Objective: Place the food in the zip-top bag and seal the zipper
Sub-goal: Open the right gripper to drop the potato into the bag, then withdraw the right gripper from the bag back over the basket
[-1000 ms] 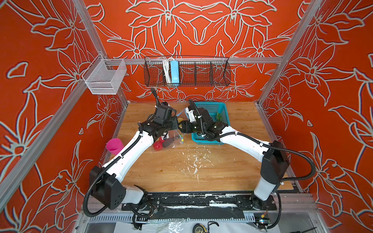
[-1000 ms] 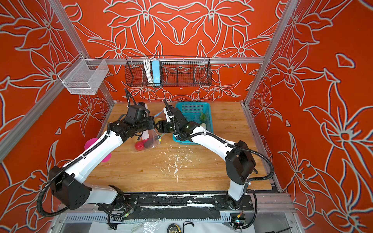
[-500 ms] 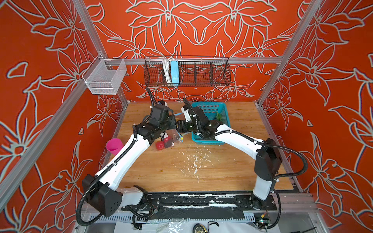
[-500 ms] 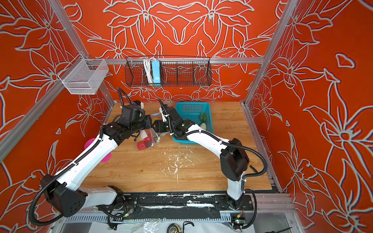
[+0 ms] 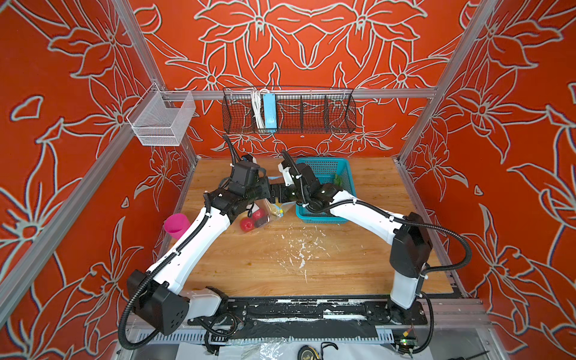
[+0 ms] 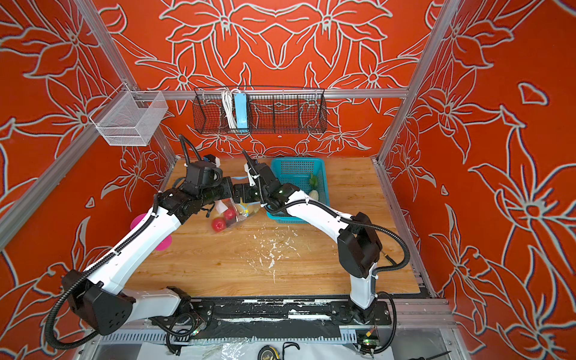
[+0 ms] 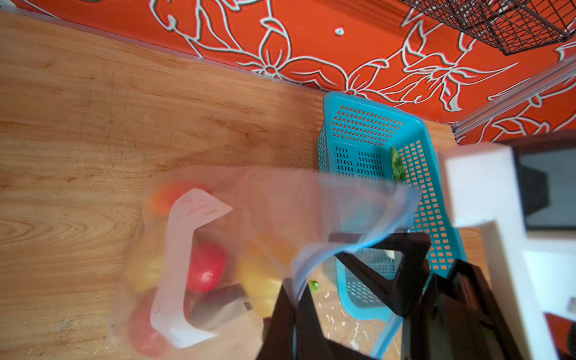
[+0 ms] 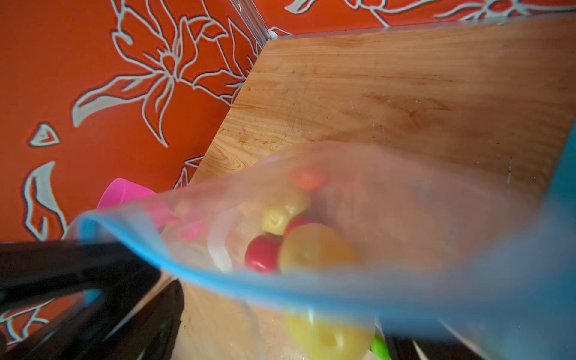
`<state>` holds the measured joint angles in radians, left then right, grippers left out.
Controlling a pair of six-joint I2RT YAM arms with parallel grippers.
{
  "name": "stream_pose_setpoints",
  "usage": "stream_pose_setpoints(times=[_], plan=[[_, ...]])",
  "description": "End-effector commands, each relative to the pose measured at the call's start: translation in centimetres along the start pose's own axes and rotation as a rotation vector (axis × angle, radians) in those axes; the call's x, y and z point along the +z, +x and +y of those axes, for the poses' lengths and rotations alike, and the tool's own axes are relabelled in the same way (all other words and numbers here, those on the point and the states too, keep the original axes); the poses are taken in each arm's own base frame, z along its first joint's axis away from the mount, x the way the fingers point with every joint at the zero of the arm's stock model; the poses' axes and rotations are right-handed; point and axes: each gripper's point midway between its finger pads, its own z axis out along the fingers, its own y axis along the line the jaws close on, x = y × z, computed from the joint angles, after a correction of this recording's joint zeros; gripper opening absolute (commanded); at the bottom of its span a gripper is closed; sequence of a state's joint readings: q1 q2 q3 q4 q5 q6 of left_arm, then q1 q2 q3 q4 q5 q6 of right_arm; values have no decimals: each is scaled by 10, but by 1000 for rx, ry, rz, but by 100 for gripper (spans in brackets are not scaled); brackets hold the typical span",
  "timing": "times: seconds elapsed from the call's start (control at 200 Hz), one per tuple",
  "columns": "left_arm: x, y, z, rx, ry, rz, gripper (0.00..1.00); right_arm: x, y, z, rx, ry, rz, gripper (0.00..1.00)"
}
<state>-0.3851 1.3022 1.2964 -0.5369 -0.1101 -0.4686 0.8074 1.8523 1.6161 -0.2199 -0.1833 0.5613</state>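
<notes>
One zip-top bag (image 7: 237, 218), one basket (image 7: 367, 127) (teal)

The white label (image 7: 187, 249) on the clear bag (image 7: 265, 199), just beside the blue basket (image 7: 414, 193), carries two short lines of faint reddish print. They look like "Date" and "Contents", but blur leaves this unsure. Well apart from the basket, the gold script on the tape measure (image 6: 268, 353) is too small to read.
</notes>
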Motion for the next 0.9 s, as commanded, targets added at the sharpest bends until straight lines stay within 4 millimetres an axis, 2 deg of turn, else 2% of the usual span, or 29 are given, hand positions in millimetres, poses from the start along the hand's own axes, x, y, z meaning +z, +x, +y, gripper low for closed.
stream_pose_setpoints(times=[0.0, 0.155, 0.445, 0.746, 0.896], plan=[[-4, -7, 1, -5, 1, -25, 0, -20, -14, 18, -16, -40, -51, 98], [-2, -7, 4, -8, -13, -27, 0, -33, -17, 16, -54, -15, -64, 98], [2, -6, 6, -14, -16, -14, 0, -71, -21, 7, -100, 55, -126, 98], [4, -5, 6, -15, -12, -12, 0, -82, -16, 3, -118, 66, -134, 98], [7, -4, 6, -16, -11, -4, 0, -93, -15, -11, -105, 126, -166, 98]])
